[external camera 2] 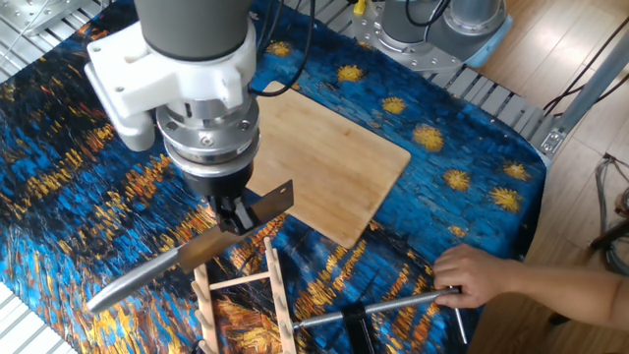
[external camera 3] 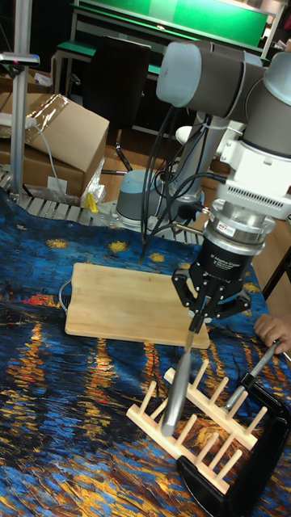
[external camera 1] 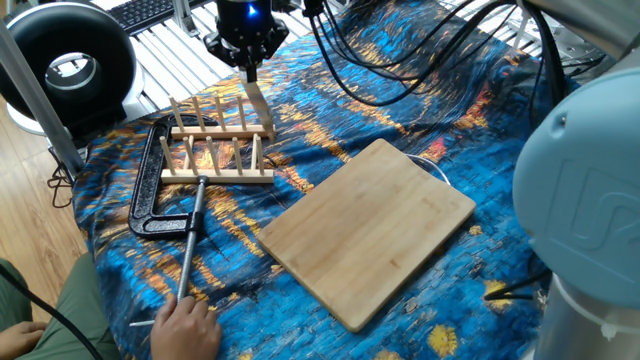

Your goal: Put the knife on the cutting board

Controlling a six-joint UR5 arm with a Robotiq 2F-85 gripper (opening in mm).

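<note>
Place: a robotics lab or workshop.
Bench: slatted metal bench (external camera 1: pixel 165 45) draped in a blue-and-gold painted-pattern cloth (external camera 2: pixel 462 147).
Gear: bundled black cables (external camera 1: pixel 400 60), black computer keyboard (external camera 1: pixel 150 10), round black ring light (external camera 1: pixel 70 65).
Surroundings: open brown cardboard box (external camera 3: pixel 61 133), wood-look floor (external camera 2: pixel 560 49).

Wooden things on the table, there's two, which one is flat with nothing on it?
The cutting board, a plain flat slab lying bare. The dish rack has upright pegs, and the gripper holds the knife over it.
</note>
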